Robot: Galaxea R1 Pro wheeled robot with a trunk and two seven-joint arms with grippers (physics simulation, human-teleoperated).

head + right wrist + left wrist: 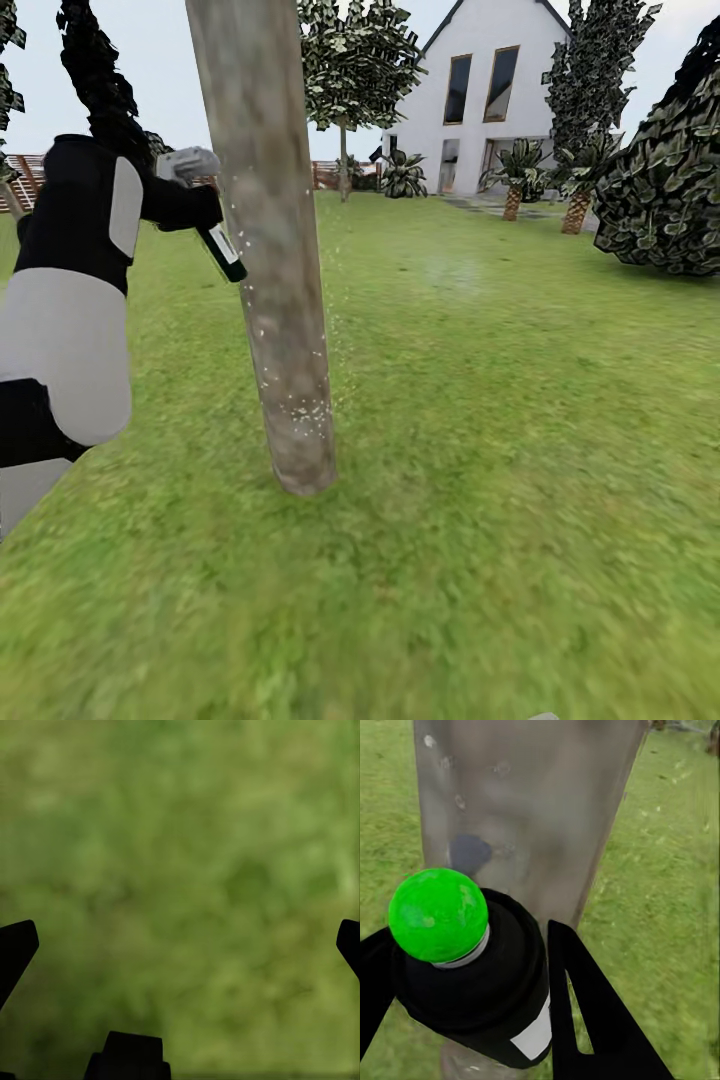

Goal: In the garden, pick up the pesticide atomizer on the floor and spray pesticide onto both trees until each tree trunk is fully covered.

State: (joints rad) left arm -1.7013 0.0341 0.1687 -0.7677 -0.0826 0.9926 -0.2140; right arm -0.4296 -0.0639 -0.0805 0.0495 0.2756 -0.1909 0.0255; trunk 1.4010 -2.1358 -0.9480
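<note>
Many tiny white specks point(300, 408) dot the lower part of the tree trunk point(272, 250), which rises from the grass point(480, 420) right in front of the robot. The left gripper point(205, 205) is raised beside that trunk with its jaws closed on the spray bottle point(222, 250) — black body, white label, round green head — tilted so its lower end sits just beside the bark. In the left wrist view the bottle point(484, 982) is clamped between the two black fingers point(585, 1020), a green ball at its near end, the trunk point(521, 817) close behind. The right gripper point(180, 945) hangs over bare grass point(180, 855), jaws spread wide and empty. A second tree point(345, 70) stands farther off, before a white house point(490, 90).
</note>
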